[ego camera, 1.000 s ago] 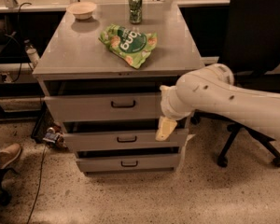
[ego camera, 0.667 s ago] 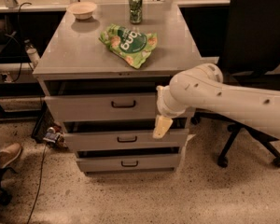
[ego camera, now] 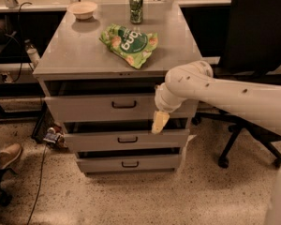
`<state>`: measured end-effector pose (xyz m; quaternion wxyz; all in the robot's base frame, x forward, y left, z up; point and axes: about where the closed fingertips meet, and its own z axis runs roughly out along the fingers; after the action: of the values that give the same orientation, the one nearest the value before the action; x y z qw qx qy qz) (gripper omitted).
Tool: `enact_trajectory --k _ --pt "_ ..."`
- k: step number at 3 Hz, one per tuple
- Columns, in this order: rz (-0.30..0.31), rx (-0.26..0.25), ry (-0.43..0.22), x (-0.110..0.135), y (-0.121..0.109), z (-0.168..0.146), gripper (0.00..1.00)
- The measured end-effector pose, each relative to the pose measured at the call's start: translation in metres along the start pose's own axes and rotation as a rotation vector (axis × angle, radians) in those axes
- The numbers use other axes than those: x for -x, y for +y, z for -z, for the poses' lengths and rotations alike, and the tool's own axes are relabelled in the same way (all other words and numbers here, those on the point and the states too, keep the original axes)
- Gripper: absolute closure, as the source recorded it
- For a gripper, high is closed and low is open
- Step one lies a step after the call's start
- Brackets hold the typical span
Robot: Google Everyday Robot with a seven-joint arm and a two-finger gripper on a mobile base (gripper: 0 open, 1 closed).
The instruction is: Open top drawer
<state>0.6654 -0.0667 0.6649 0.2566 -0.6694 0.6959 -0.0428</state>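
The top drawer (ego camera: 93, 108) is the widest grey drawer of the cabinet, with a dark centre pull (ego camera: 124, 104). It stands a little way out from the cabinet. My gripper (ego camera: 159, 122) hangs from the white arm (ego camera: 215, 90) that comes in from the right. It is in front of the right end of the top drawer's front, at its lower edge, well right of the pull. Its pale yellow tip points down toward the middle drawer (ego camera: 126, 139). The bottom drawer (ego camera: 129, 163) is below.
On the cabinet top (ego camera: 75, 50) lie a green snack bag (ego camera: 129, 43), a green can (ego camera: 136, 8) and a small bowl (ego camera: 83, 9). A black office chair (ego camera: 257, 41) stands right of the cabinet. Cables (ego camera: 40, 172), a small bottle (ego camera: 33, 55) and a shoe (ego camera: 7, 156) are at the left.
My arm and gripper have shifted slightly left and down along the top drawer's front. The drawers have not visibly moved.
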Motion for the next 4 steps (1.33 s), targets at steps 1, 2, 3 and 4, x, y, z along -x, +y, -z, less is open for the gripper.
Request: enact_trajectory --k 1,2,3,4 --pt "-0.016 0.011 -0.012 -0.003 -0.016 -0.015 0.00" --pt "-0.030 0.022 -0.012 -0.007 -0.024 -0.024 0.12" --pt "-0.043 0.027 -0.008 -0.014 -0.019 -0.019 0.34" --pt "-0.044 0.039 0.002 -0.022 -0.001 -0.006 0.57"
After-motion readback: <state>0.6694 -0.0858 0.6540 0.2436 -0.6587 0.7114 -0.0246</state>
